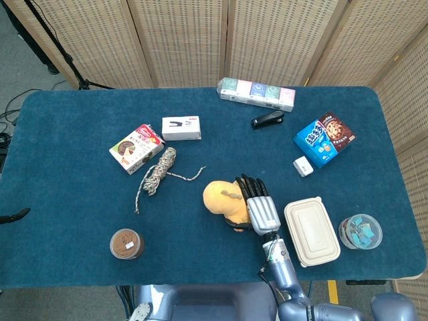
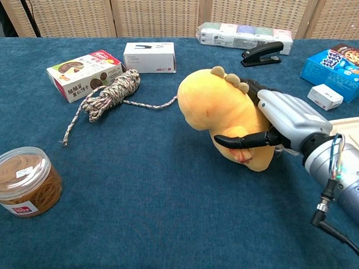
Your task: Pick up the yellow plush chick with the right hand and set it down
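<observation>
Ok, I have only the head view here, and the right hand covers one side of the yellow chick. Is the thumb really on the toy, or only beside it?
Observer: In the chest view the thumb lies across the low front of the plush chick, and the rest of the right hand is against its back. So the toy is held.
Operator: Good. Does the chick stand or lie?
Observer: It is upright, with the small bumps of its crest on top and its head toward the rope coil.
Operator: And is it off the table?
Observer: I cannot tell. Its underside is very near the table, and no clear gap shows.
</observation>
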Robot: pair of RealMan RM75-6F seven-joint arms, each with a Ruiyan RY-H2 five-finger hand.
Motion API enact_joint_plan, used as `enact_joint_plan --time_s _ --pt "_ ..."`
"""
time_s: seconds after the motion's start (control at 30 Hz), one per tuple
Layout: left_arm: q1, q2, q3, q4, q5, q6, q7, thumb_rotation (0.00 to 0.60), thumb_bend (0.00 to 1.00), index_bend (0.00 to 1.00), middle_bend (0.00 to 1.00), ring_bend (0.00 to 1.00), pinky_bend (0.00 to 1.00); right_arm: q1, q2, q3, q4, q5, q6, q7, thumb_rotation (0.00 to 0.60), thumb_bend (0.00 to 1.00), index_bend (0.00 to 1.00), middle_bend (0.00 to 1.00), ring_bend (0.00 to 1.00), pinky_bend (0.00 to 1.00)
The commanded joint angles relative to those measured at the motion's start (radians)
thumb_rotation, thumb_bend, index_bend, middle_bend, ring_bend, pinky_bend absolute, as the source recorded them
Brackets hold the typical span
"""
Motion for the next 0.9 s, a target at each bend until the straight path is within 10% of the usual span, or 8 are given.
enact_joint_plan --time_s 0.03,0.9 --pt "0.0 0.0 -0.001 0.0 -0.002 -0.001 -0.001 0.6 0.0 0.0 0.0 0.0 0.0 -0.015 0.014 -0.006 -0.026 -0.002 0.012 -0.006 0.272 0.25 0.0 0.0 0.0 0.0" --pt "0.004 0.007 0.006 0.009 0.015 0.0 -0.03 0.6 0.0 0.0 0.0 0.0 0.0 0.028 0.096 0.031 -0.267 -0.133 0.018 -0.098 0.275 0.24 0.0 0.0 0.0 0.0"
